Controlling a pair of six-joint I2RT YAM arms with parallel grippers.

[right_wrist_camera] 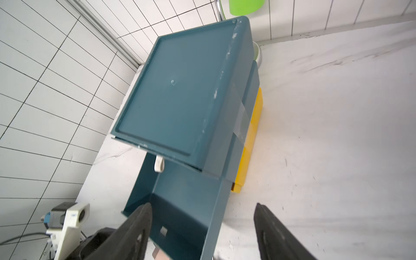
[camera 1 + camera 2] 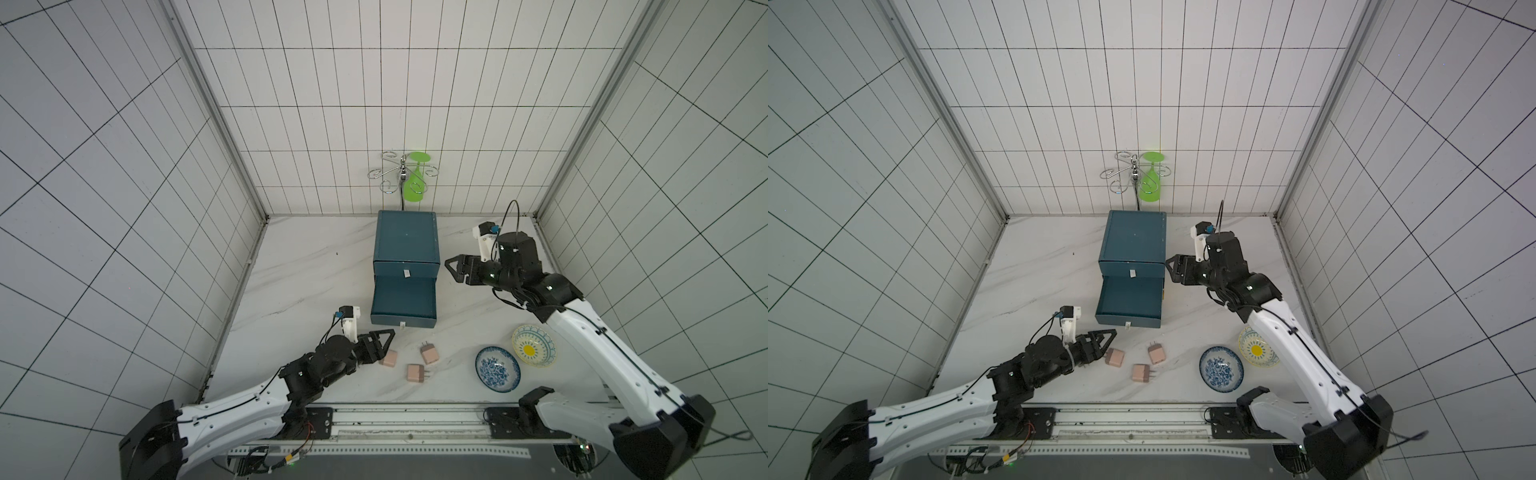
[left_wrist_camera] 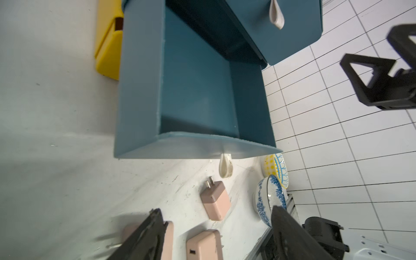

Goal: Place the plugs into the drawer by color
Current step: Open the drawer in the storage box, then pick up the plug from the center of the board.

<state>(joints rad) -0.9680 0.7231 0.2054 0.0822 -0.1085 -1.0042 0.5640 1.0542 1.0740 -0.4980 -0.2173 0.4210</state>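
Note:
The dark teal drawer chest (image 2: pixel 405 237) (image 2: pixel 1133 239) stands at the back of the table. Its middle drawer (image 2: pixel 403 305) (image 3: pixel 198 94) (image 1: pixel 186 202) is pulled out, and no plug shows on the floor that I can see. Three peach-pink plugs (image 2: pixel 390 358) (image 2: pixel 429 353) (image 2: pixel 414 373) lie on the table in front of it. My left gripper (image 2: pixel 384 347) (image 3: pixel 216 209) is open just left of them, and one plug (image 3: pixel 170 238) is partly hidden behind a finger. My right gripper (image 2: pixel 451 270) (image 1: pixel 202 206) is open beside the chest's right side and holds nothing.
A blue-patterned bowl (image 2: pixel 497 368) and a yellow-centred bowl (image 2: pixel 533 345) sit at the front right, under my right arm. A metal rack with a green glass (image 2: pixel 415 178) stands behind the chest. The chest's lowest tier is yellow (image 1: pixel 249 146).

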